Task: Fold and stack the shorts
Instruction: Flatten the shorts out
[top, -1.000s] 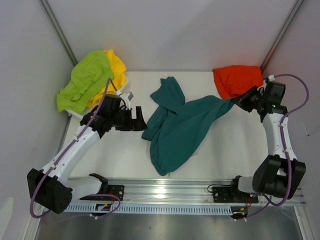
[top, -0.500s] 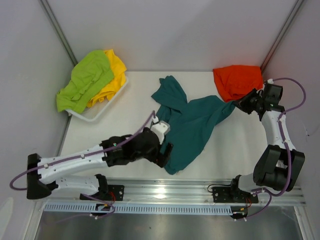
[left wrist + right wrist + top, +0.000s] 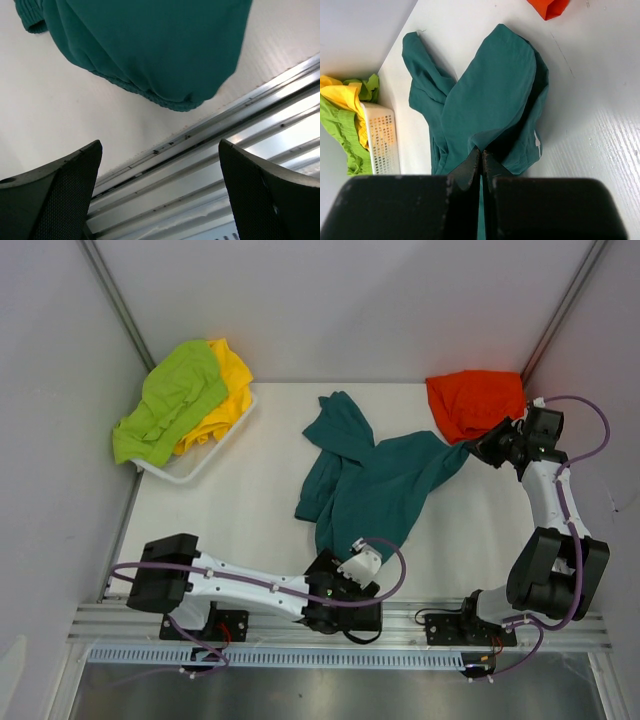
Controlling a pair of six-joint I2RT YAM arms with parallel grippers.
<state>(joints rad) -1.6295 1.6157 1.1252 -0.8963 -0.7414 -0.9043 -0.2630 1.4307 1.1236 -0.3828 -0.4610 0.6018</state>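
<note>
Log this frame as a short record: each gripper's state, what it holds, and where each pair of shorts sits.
left gripper: open, empty, low over the near edge of the table, beside the hem of the teal shorts
right gripper: shut on the teal shorts, at their right end
teal shorts: crumpled, mid-table
orange shorts: far right corner
lime green shorts, yellow shorts: draped over white basket, far left

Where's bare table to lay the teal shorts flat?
Widest bare table lies between the teal shorts and the basket. A smaller patch sits between the shorts and the right arm. Crowded: the far right, where the right gripper pinches the shorts, and the near edge, where the left arm lies.
</note>
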